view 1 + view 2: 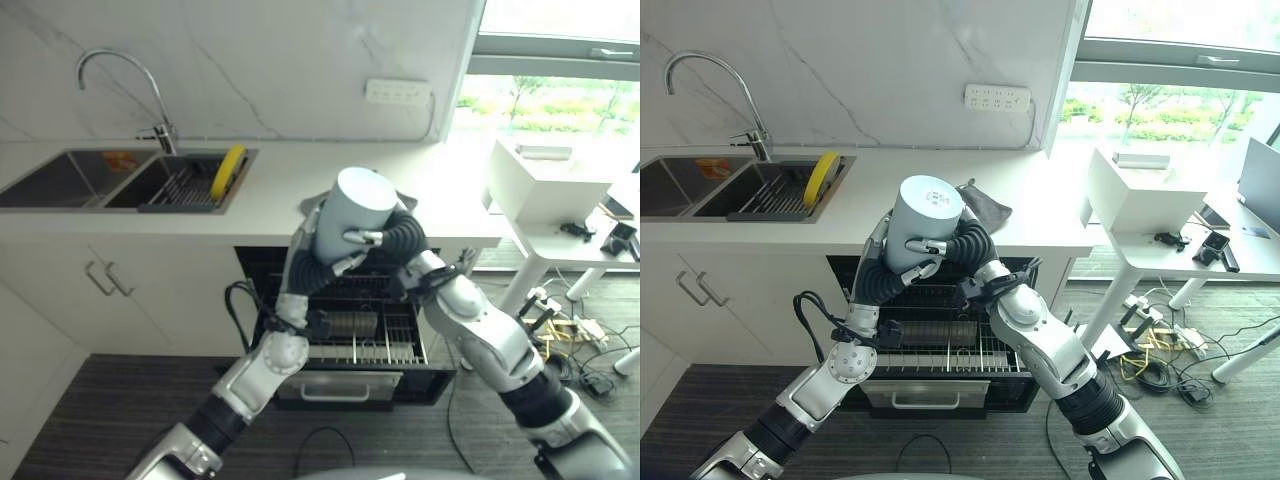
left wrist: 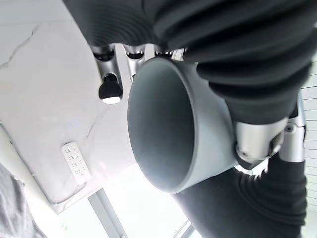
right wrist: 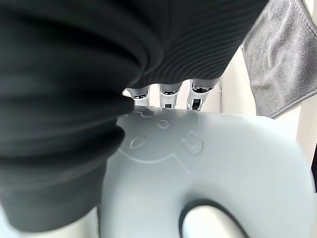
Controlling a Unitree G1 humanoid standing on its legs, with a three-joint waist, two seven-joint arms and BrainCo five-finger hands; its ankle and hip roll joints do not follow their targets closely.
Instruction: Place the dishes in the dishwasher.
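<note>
A pale grey-blue mug [image 1: 350, 205] is held bottom-up in the air, just in front of the counter edge and above the pulled-out dishwasher rack [image 1: 385, 345]. My left hand [image 1: 880, 270] grips it from the left, its fingers [image 2: 110, 91] lying along the rim of the mug [image 2: 163, 129]. From the right, my right hand [image 1: 400, 238] is curled round it too. Its fingers [image 3: 168, 91] hook round the side of the mug [image 3: 208, 148], near the handle.
A yellow plate [image 1: 228, 172] stands in the drying rack in the sink [image 1: 60, 180] at the left, under the faucet [image 1: 150, 90]. A grey cloth [image 1: 985, 203] lies on the counter behind the mug. A white table [image 1: 540, 185] stands at the right.
</note>
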